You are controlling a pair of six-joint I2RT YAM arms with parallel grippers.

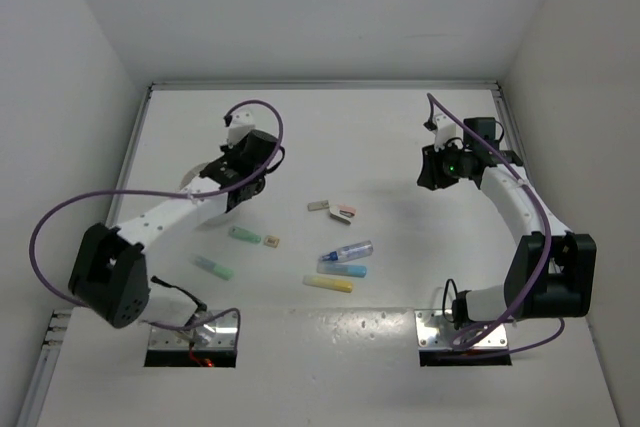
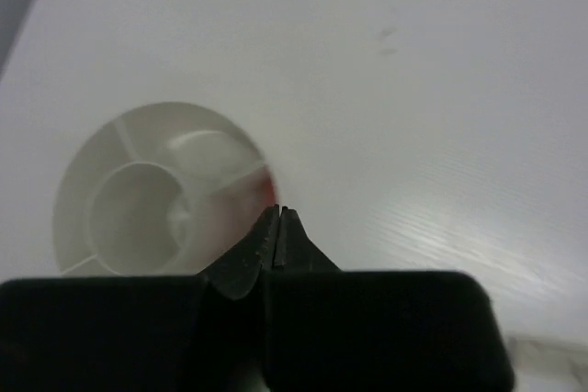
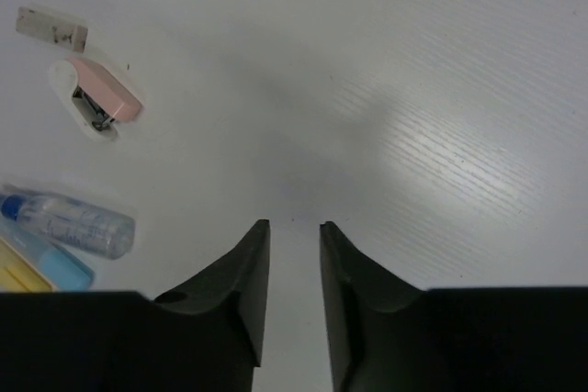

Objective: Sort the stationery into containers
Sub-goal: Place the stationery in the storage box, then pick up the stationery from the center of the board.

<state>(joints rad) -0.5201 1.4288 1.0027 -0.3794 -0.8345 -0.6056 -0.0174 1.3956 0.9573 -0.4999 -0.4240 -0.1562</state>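
Pressed together, the left claw (image 2: pixel 278 212) hung over the dish (image 2: pixel 78 192), holding nothing, while the spread right claw (image 3: pixel 294 225) hovered over bare table.

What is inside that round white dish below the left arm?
The dish has a centre ring and spoke-like dividers. A blurred reddish patch at its rim, by the shut left gripper, cannot be identified. The gripper's body hides the dish's lower part.
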